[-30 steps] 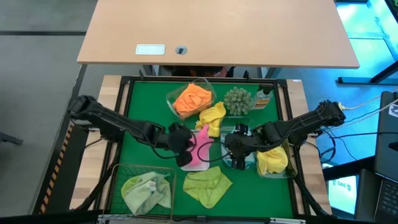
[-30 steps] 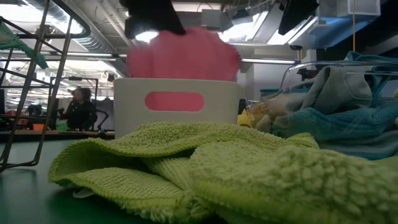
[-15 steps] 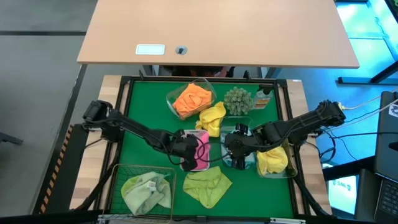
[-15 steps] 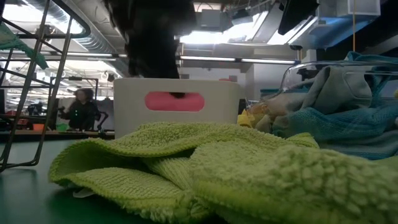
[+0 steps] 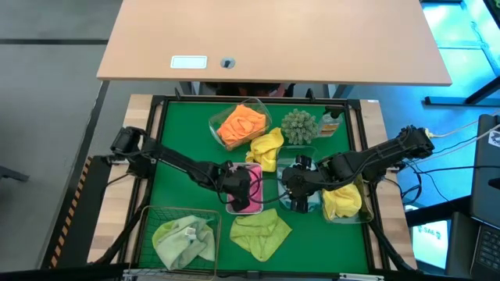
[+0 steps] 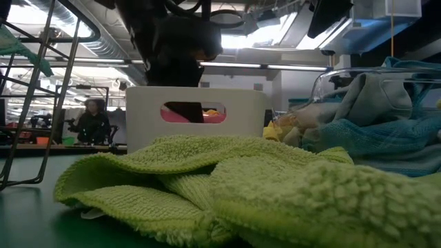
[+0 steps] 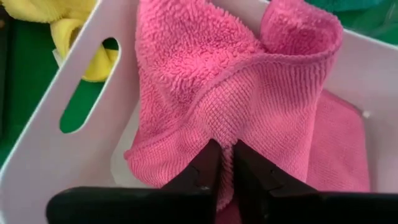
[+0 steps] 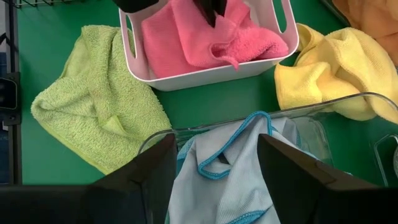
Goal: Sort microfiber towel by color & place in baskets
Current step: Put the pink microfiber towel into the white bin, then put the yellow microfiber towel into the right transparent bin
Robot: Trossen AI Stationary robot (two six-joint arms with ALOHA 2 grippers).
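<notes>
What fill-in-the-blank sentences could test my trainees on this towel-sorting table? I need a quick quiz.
1. The left hand is down inside the white rectangular tray, on a fuzzy ____ towel.
2. The orange fuzzy towel lies in a clear plastic ____.
3. The loose lime-green towel lies on the green ____.
4. The right hand hovers over a tub holding a ____-edged cloth.

Missing words: pink; tub; mat; blue
</notes>
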